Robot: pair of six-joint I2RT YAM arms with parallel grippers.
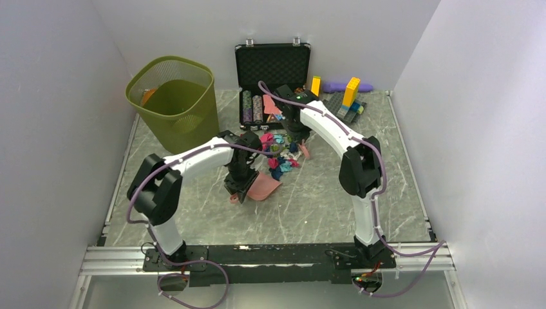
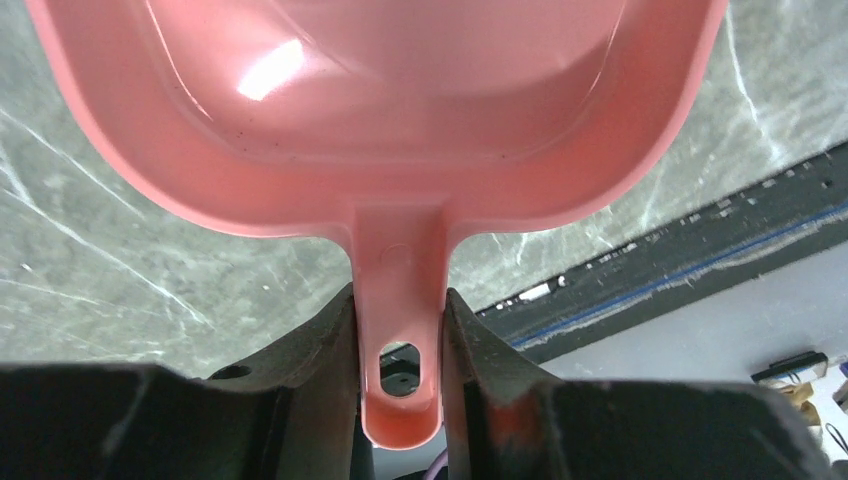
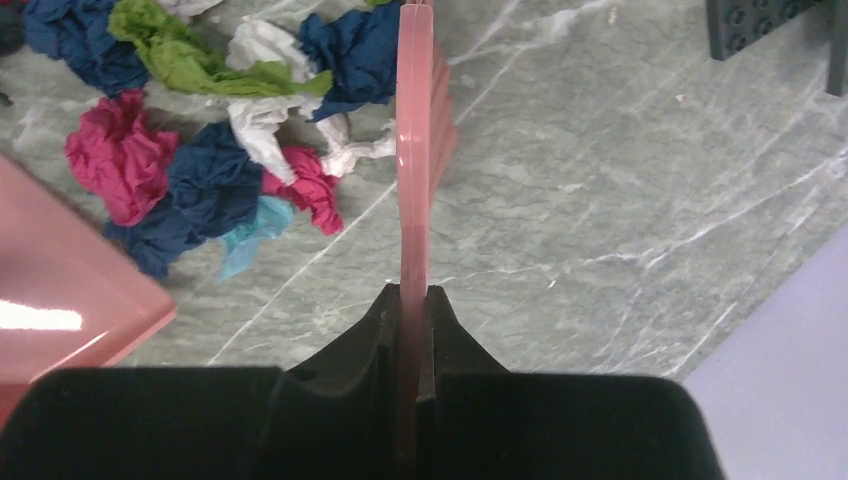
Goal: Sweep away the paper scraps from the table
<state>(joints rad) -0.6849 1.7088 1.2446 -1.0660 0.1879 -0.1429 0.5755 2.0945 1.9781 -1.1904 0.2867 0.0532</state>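
Note:
The paper scraps (image 1: pixel 278 153) lie in a loose heap on the table (image 1: pixel 322 206) in front of the black case; magenta, blue, green and white wads also show in the right wrist view (image 3: pixel 210 150). My left gripper (image 1: pixel 238 190) is shut on the handle of a pink dustpan (image 1: pixel 263 187), whose pan (image 2: pixel 400 90) is empty and sits just near of the heap. My right gripper (image 1: pixel 295 132) is shut on a thin pink brush (image 3: pixel 414 160), held edge-on at the right side of the heap, its bristles (image 1: pixel 304 152) at the table.
An olive wastebasket (image 1: pixel 174 100) stands at the back left. An open black case (image 1: pixel 272 74) with stacked poker chips stands behind the heap. Yellow and blue toy bricks (image 1: pixel 348 96) on a dark baseplate are at the back right. White walls enclose the table.

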